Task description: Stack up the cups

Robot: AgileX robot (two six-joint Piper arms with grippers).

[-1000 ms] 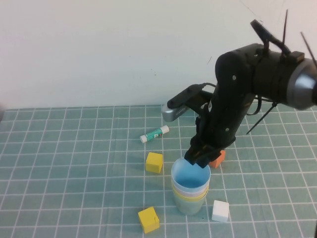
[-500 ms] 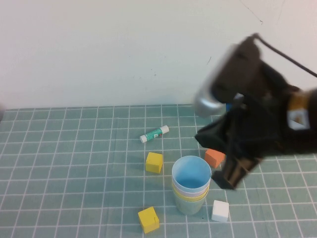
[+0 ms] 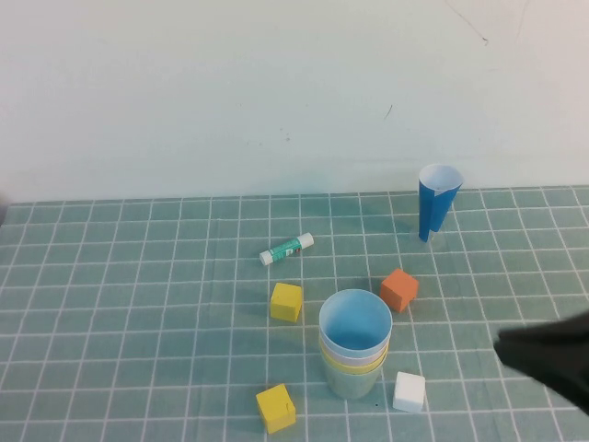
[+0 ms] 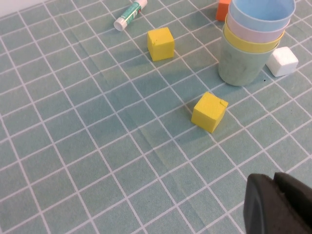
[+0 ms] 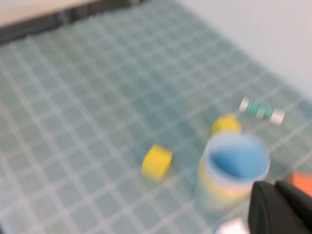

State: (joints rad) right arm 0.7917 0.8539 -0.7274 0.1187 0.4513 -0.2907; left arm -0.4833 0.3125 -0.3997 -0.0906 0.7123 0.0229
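Cups (image 3: 355, 345) stand nested in one upright stack near the front middle of a green mat (image 3: 138, 304) with a white grid, light blue on top, then pale pink, then yellow, with pale green at the bottom. In the left wrist view the same stack (image 4: 253, 41) shows its coloured rims in that order. Around it lie small blocks: a white block (image 3: 409, 391) just beside its base on the right, an orange block (image 3: 398, 289) near it toward the back right, one yellow block (image 3: 286, 301) to its left and a second yellow block (image 3: 276, 408) in front and to the left. A glue stick (image 3: 286, 249) lies on its side farther back. A tall dark-blue cone (image 3: 434, 203) with a white inside stands point down, well apart at the back right near the wall. The right gripper (image 3: 552, 354) is a dark blurred shape at the right edge, away from the stack, its fingers together and holding nothing. The left gripper (image 4: 280, 204) appears only in its own wrist view, above bare mat, fingers together and empty.
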